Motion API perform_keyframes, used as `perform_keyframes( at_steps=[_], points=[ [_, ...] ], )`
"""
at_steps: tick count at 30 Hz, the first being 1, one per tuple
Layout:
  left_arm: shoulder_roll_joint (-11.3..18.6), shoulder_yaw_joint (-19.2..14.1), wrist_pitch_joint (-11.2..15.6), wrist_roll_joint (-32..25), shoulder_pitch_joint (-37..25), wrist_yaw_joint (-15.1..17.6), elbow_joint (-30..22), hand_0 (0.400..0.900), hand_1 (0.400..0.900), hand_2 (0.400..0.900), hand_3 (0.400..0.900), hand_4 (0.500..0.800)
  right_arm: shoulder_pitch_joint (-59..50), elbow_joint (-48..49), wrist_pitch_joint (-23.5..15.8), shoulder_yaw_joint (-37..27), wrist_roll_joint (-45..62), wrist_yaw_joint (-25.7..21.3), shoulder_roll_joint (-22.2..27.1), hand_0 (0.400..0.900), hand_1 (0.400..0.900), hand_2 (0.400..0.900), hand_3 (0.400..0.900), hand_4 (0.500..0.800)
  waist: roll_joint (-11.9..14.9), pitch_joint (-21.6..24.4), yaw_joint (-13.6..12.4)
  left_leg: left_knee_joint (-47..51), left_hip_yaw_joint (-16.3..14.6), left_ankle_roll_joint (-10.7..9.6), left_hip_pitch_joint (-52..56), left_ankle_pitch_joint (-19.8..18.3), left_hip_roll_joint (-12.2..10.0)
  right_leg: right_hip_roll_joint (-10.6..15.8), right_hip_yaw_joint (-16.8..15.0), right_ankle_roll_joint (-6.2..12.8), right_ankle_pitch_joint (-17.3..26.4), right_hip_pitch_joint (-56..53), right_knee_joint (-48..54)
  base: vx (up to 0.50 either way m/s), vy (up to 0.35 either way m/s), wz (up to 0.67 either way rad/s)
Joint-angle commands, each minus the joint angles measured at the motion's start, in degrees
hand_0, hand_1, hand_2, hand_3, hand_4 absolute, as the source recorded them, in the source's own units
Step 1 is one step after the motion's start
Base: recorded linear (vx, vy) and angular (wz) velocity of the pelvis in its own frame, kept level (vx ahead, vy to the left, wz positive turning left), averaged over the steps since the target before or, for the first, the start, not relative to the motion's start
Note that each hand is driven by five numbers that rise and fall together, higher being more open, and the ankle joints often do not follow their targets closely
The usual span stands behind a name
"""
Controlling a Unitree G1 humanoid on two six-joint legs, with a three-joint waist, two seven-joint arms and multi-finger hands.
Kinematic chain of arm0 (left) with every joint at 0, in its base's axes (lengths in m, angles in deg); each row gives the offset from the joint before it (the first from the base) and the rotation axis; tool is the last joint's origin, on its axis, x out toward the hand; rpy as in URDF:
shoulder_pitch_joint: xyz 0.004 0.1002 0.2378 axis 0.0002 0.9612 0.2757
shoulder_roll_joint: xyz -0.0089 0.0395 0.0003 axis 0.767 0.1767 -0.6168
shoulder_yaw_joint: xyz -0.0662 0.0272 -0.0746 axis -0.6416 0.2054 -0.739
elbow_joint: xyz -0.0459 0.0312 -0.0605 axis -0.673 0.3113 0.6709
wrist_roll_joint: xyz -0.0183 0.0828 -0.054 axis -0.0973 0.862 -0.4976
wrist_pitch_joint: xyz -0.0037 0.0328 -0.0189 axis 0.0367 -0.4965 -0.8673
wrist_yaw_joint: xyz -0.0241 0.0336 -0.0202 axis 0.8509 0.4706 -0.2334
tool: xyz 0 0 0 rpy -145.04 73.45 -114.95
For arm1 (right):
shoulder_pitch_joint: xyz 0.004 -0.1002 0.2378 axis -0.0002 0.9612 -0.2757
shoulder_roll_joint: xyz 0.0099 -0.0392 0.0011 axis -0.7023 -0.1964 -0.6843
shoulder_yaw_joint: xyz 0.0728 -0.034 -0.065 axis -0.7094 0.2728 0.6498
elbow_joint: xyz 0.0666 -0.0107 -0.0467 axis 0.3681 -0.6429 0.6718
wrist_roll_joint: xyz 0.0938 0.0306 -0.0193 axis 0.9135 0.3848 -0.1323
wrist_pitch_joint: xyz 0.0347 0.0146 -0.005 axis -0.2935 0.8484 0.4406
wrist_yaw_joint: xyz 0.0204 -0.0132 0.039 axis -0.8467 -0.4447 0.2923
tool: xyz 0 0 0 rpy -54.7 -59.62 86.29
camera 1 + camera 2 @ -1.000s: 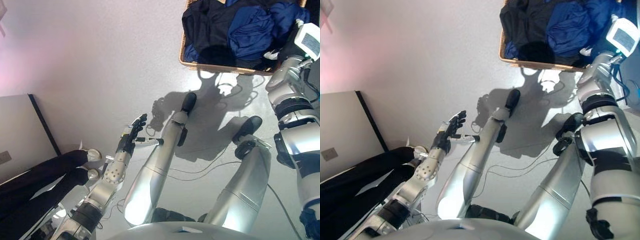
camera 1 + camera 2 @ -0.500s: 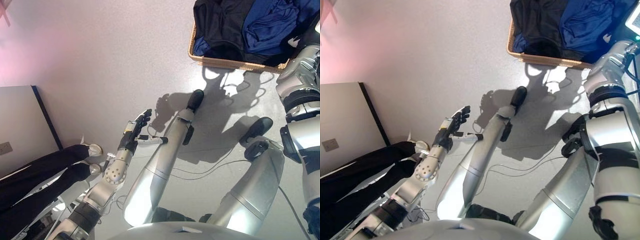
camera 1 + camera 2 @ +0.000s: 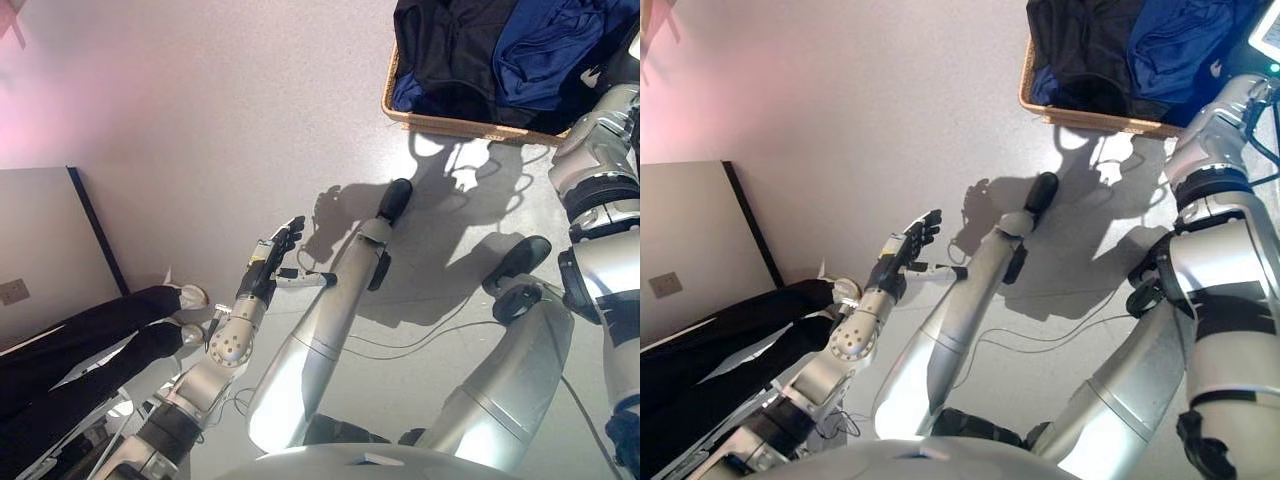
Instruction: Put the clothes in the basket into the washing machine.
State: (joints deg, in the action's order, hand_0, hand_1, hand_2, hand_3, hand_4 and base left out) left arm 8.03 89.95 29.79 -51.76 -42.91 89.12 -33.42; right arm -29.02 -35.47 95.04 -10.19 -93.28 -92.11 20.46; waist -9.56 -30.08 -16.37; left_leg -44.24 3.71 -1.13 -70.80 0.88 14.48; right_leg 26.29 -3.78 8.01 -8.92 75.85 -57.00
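Note:
A wicker basket (image 3: 470, 123) stands on the floor at the top right, filled with black clothes (image 3: 450, 45) and blue clothes (image 3: 545, 50). My right arm comes up the right edge, and my right hand (image 3: 598, 76) is at the basket's front right corner among the clothes, with its fingers hidden. My left hand (image 3: 272, 262) is open, fingers straight, held empty over the floor at the lower left, far from the basket. It also shows in the right eye view (image 3: 906, 250). No washing machine is recognisable in view.
A person's legs in black trousers (image 3: 75, 345) with light shoes (image 3: 190, 297) are at the lower left. A pale panel (image 3: 40, 245) with a dark edge and a wall socket stands at the left. Grey floor (image 3: 220, 110) lies between my left hand and the basket.
The whole view has shifted, so the basket shows further right and higher. My left hand keeps its open pose; my right hand stays at the basket.

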Motion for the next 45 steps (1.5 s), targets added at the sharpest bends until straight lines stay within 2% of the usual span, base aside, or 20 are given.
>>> perform_keyframes(
  at_steps=[1, 5, 7, 8, 16, 24, 28, 32, 34, 37, 38, 45],
  points=[
    [0.73, -2.03, -0.42, 0.26, 1.31, 1.78, 1.91, 0.900, 0.900, 0.900, 0.900, 0.800, -2.84, 3.08, -3.11, 5.02, 0.98, 0.02, 4.41, 0.900, 0.900, 0.900, 0.900, 0.800, -10.45, 3.46, -0.42, -2.58, -0.44, 2.60, 0.63, -7.99, 0.49, -0.72, 0.82, -0.29, -1.65, -1.82, -0.13, 0.01, -0.003, 0.04],
    [0.97, -1.80, -0.16, 0.18, 1.56, 1.28, 1.68, 0.900, 0.900, 0.900, 0.900, 0.800, -2.91, 3.76, -3.54, 6.67, -0.09, 1.16, 3.93, 0.900, 0.900, 0.900, 0.900, 0.800, -10.79, 3.91, -0.82, -1.91, -0.57, 2.55, 0.76, -7.85, 0.51, -0.42, 0.63, -0.17, -1.73, -1.70, 0.04, 0.01, -0.002, 0.02],
    [0.76, -1.80, -0.07, 0.02, 1.66, 1.06, 1.57, 0.900, 0.900, 0.900, 0.900, 0.800, -2.81, 3.38, -3.86, 7.05, -0.37, 2.66, 3.58, 0.614, 0.614, 0.614, 0.614, 0.628, -10.92, 4.07, -0.91, -1.50, -0.65, 2.56, 0.92, -7.68, 0.60, -0.37, 0.70, -0.12, -1.74, -1.76, 0.03, 0.00, 0.000, 0.00],
    [0.74, -1.94, -0.08, -0.10, 1.79, 1.02, 1.67, 0.900, 0.900, 0.900, 0.900, 0.800, -2.87, 2.72, -3.84, 7.46, -0.81, 3.76, 3.55, 0.400, 0.400, 0.400, 0.400, 0.500, -10.88, 4.16, -0.90, -1.34, -0.70, 2.60, 1.10, -7.67, 0.55, -0.32, 0.75, -0.11, -1.75, -1.90, 0.08, 0.03, 0.011, -0.03],
    [-0.87, -2.30, -0.32, -0.45, 1.22, 1.89, 2.03, 0.900, 0.900, 0.900, 0.900, 0.800, -1.35, 2.79, -4.48, 3.64, 3.74, 2.09, 2.01, 0.400, 0.400, 0.400, 0.400, 0.500, -10.02, 3.11, 0.50, 0.32, -0.92, 2.66, 2.82, -7.50, 0.09, -0.74, 1.53, 0.05, -1.32, -3.79, 1.87, 0.01, -0.004, -0.03],
    [-1.58, -3.05, -1.79, 0.82, -0.14, 2.89, 3.66, 0.900, 0.900, 0.900, 0.900, 0.800, 1.31, 9.42, -10.31, -7.86, 21.36, -1.84, -1.64, 0.400, 0.400, 0.400, 0.400, 0.500, -7.43, 1.35, 3.30, 5.22, -1.88, 2.49, 6.82, -6.87, -2.20, -3.09, 2.90, 0.51, 1.52, -7.79, 8.49, 0.02, -0.004, -0.21],
    [-1.93, -3.80, -2.50, 1.53, -0.40, 3.25, 4.54, 0.900, 0.900, 0.900, 0.900, 0.800, 4.63, 19.95, -16.12, -15.03, 31.72, -4.40, -4.30, 0.400, 0.400, 0.400, 0.400, 0.500, -6.03, 0.42, 5.29, 7.83, -2.66, 2.36, 9.36, -6.63, -3.63, -4.57, 2.92, 0.76, 3.13, -9.96, 12.56, 0.03, 0.008, -0.34],
    [-2.94, -4.00, -3.05, 0.77, -0.46, 3.78, 6.30, 0.900, 0.900, 0.900, 0.900, 0.800, 9.09, 30.60, -23.07, -23.06, 43.43, -6.28, -9.87, 0.400, 0.400, 0.400, 0.400, 0.500, -4.14, 0.32, 7.32, 10.16, -3.80, 2.08, 11.60, -6.54, -5.12, -6.26, 2.76, 1.00, 4.76, -12.08, 17.15, 0.04, 0.026, -0.48],
    [-3.45, -3.32, -3.41, -0.29, -0.64, 3.91, 7.35, 0.900, 0.900, 0.900, 0.900, 0.800, 9.69, 34.14, -29.28, -27.43, 51.93, -6.66, -13.73, 0.400, 0.400, 0.400, 0.400, 0.500, -3.41, 0.31, 8.18, 12.15, -4.23, 1.81, 13.29, -6.29, -5.90, -6.96, 3.04, 1.30, 5.92, -13.81, 20.08, 0.05, 0.006, -0.40],
    [-3.50, -2.24, -3.82, -1.52, -0.96, 3.80, 8.88, 0.900, 0.900, 0.900, 0.900, 0.800, 9.43, 37.25, -35.72, -31.19, 60.37, -6.57, -16.95, 0.400, 0.400, 0.400, 0.400, 0.500, -2.81, 0.32, 9.31, 15.24, -4.86, 1.43, 15.97, -5.43, -6.64, -7.88, 3.15, 1.47, 7.67, -16.32, 24.23, 0.02, 0.037, -0.39],
    [-3.48, -1.86, -4.08, -2.46, -1.12, 3.64, 9.09, 0.900, 0.900, 0.900, 0.900, 0.800, 8.26, 39.43, -39.47, -32.53, 65.91, -5.67, -18.45, 0.400, 0.400, 0.400, 0.400, 0.500, -2.63, 0.29, 9.99, 17.33, -5.70, 1.36, 17.46, -3.76, -7.04, -8.39, 3.14, 1.41, 10.31, -17.89, 27.71, -0.02, 0.054, -0.42],
    [-3.55, -1.10, -4.17, -4.09, -1.52, 2.99, 10.98, 0.900, 0.900, 0.900, 0.900, 0.800, 3.97, 41.15, -45.76, -32.75, 75.33, -2.85, -19.20, 0.400, 0.400, 0.400, 0.400, 0.500, -2.79, 0.69, 10.54, 23.76, -7.56, 0.83, 25.86, -2.39, -7.99, -9.45, 2.98, 1.87, 13.49, -25.86, 36.17, 0.07, 0.040, -0.32]
  ],
)
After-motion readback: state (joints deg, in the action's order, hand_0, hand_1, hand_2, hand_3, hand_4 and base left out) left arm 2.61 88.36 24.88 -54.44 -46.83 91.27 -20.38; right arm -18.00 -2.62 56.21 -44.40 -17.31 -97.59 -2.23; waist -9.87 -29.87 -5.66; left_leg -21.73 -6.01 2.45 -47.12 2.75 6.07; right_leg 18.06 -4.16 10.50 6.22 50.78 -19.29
